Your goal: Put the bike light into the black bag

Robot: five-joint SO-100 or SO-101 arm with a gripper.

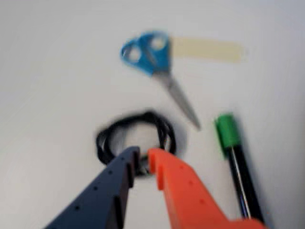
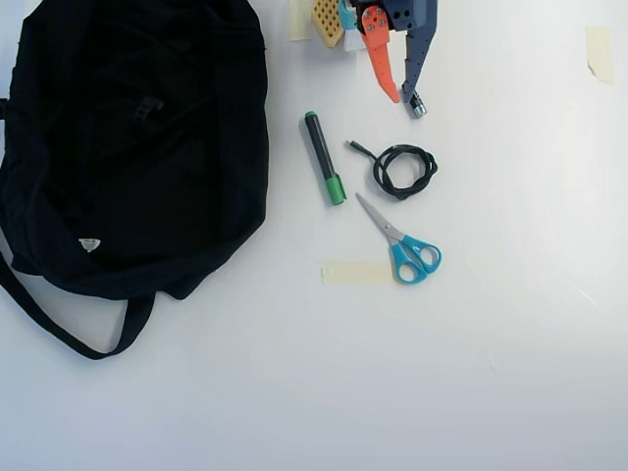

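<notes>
The hand (image 2: 404, 98) hangs at the bench's (image 2: 510, 324) top edge in the overhead view, jaws shut and empty beside a small silver-tipped cylinder (image 2: 417, 106); black bag (image 2: 147, 147) far left – bike light not discernible

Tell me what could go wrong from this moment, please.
1. The gripper sits at a small silver-ended cylinder, near the coiled cable; no bike light is clearly visible, so it may take a wrong thing.
2. The black bag lies wide open, but a drop could land on its fabric.
</notes>
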